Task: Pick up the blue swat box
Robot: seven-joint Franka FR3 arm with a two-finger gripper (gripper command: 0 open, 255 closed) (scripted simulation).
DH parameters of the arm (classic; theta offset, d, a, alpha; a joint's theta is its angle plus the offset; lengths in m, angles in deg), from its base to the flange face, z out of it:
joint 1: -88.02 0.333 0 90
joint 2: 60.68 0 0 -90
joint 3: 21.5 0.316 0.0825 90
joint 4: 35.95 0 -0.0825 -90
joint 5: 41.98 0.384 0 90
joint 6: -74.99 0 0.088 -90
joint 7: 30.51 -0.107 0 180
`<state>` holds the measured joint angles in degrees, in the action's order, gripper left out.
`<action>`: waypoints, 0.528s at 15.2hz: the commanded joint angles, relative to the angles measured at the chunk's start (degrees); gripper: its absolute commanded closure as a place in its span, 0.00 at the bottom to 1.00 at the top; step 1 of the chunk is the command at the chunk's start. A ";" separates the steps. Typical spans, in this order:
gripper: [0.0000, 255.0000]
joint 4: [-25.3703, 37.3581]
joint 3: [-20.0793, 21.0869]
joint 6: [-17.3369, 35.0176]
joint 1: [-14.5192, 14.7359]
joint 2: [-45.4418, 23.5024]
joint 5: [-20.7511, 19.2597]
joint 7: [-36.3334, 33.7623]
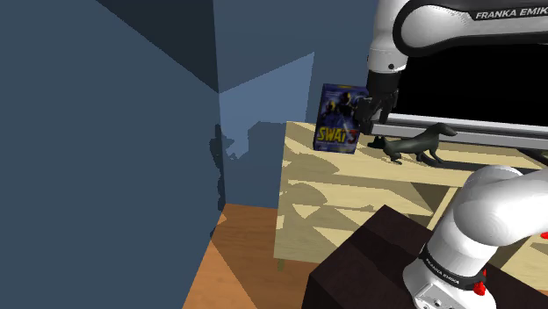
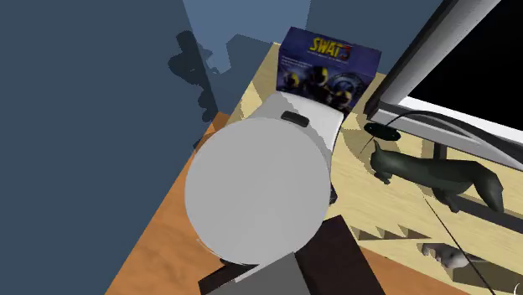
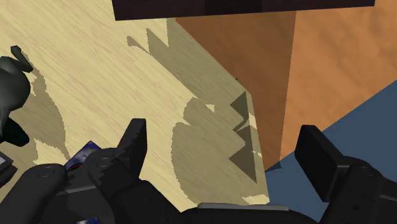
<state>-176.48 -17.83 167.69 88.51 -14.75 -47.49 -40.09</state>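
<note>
ARM CLOSES IN ON BOX. A white arm (image 1: 413, 31) reaches over a pale wooden table (image 1: 351, 189), its black gripper (image 1: 371, 111) hanging just beside the blue box (image 1: 337, 118) it is meant to lift. In the shoulder view the box stands near the table's corner, at 9 o'clock from the gripper. A dark dog figurine (image 1: 418, 144) sits at the gripper's 4 o'clock, in front of a black monitor (image 1: 474, 83). In the second exterior view the box (image 2: 328, 65) sits at 1 o'clock from the arm's (image 2: 256, 193) broad white link, close to the table edge.

In the wrist view the gripper (image 3: 226, 145) has its fingers (image 3: 135, 141) spread wide. Between them lie only bare tabletop and the table's edge, with orange floor (image 3: 318, 57) beyond. A sliver of blue, probably the box (image 3: 86, 153), shows outside the finger nearer the figurine (image 3: 11, 95).

The step in hand looks like the approach, with no grasp begun. The next move calls for a sideways shift toward the box, so that it stands between the open fingers, before they close across its thin depth.

The box is upright, taller than wide, with its long axis vertical. Its printed cover is turned toward the shoulder camera.
</note>
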 commanded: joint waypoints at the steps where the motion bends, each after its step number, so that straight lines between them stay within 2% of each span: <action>1: 0.00 0.00 0.00 0.00 0.00 0.00 0.00 0.00; 8: 0.00 5.61 -12.50 6.91 2.54 -6.53 -4.96 23.20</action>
<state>-171.62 -28.54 173.77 90.59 -20.62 -51.92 -20.68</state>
